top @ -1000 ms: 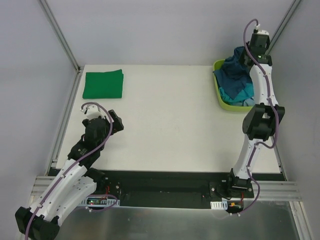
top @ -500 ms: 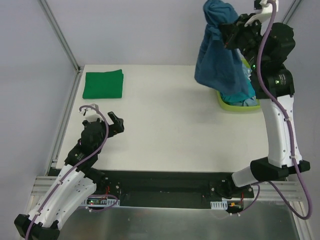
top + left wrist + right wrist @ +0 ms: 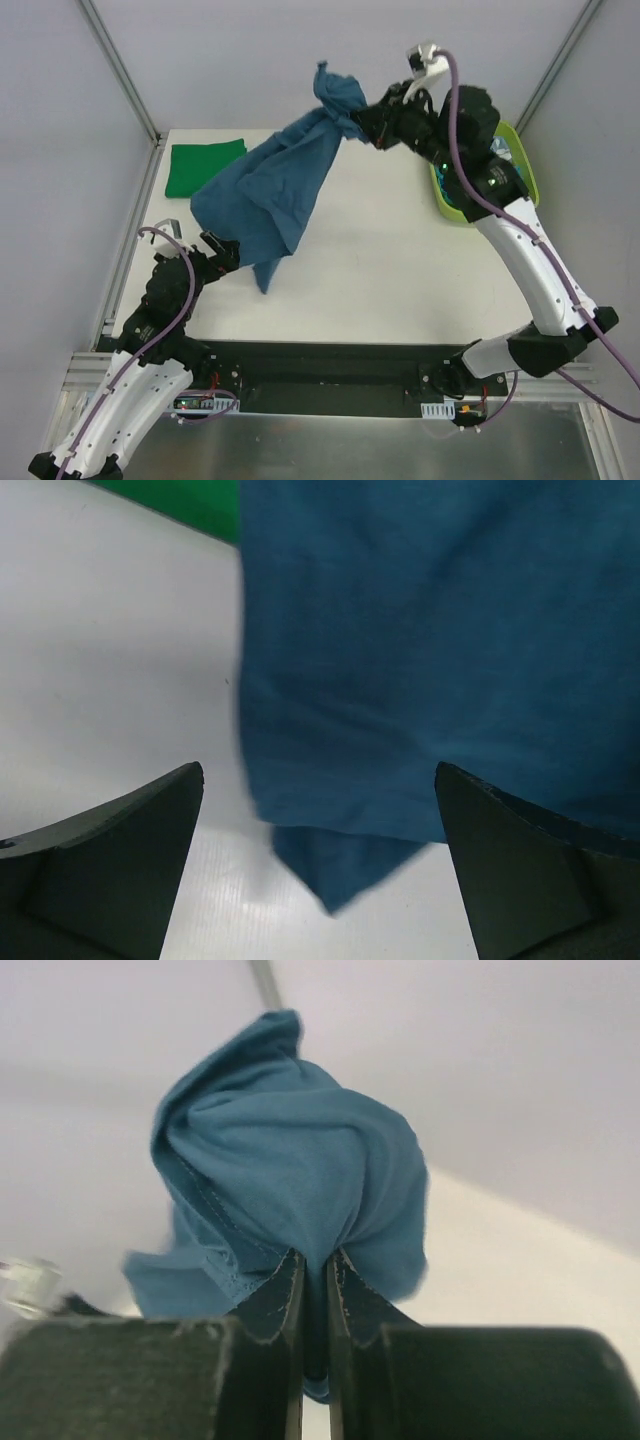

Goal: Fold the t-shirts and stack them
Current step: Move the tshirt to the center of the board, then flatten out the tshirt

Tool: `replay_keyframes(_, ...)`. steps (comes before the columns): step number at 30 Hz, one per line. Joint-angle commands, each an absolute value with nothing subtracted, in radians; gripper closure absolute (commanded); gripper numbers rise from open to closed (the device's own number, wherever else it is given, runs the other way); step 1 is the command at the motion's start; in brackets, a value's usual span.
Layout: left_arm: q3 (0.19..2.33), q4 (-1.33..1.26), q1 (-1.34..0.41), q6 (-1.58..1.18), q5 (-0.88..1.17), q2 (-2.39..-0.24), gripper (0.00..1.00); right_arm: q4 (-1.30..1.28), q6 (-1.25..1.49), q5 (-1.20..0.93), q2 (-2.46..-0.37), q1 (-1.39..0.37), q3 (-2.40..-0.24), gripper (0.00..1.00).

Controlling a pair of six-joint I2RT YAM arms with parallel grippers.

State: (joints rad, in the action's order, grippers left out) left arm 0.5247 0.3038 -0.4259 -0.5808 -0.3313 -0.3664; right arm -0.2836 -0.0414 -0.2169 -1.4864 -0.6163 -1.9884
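Right pincer clamping bunched blue tee, dangling it over counter middle. Left pincer gaping wide, holding nothing, near hanging hem. Green tee lying folded far left: one done. Blue tee needing spreading, folding, stacking. Bin far right, contents mostly hidden.

Right gripper: swinging leftward, away from the bin.
Teal t-shirt: trailing out over the table, its tip coming down beside the left gripper.
Left arm: drawing back slightly.
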Motion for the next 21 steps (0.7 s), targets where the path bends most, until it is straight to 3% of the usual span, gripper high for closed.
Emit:
replay_keyframes(1, 0.528, 0.345, -0.426, -0.656, -0.365, -0.339, 0.01, -0.236, 0.056, 0.032, -1.304, -0.536, -1.566, 0.95)
replay_keyframes(5, 0.505, 0.345, -0.426, -0.686, -0.348, -0.380, 0.01, -0.178, 0.136, -0.031, -1.238, -0.362, -1.148, 0.75)
replay_keyframes(6, 0.505, 0.345, -0.426, -0.681, -0.336, -0.405, 0.01, -0.179, 0.155, -0.022, -1.255, -0.316, -1.070, 0.66)
replay_keyframes(8, 0.509, 0.353, -0.426, -0.675, -0.312, -0.466, 0.01, -0.201, 0.150, -0.032, -1.281, -0.249, -1.014, 0.35)
replay_keyframes(11, 0.511, 0.360, -0.425, -0.721, -0.284, -0.573, 0.01, -0.245, 0.138, 0.049, -1.296, -0.227, -0.994, 0.04)
replay_keyframes(17, 0.549, 0.382, -0.411, -0.762, -0.262, -0.771, 0.01, -0.230, 0.069, 0.072, -1.288, -0.336, -0.997, 0.04)
replay_keyframes(21, 0.552, 0.354, -0.264, -0.756, -0.106, -0.866, 0.01, -0.198, 0.011, 0.077, -1.313, -0.510, -1.015, 0.04)
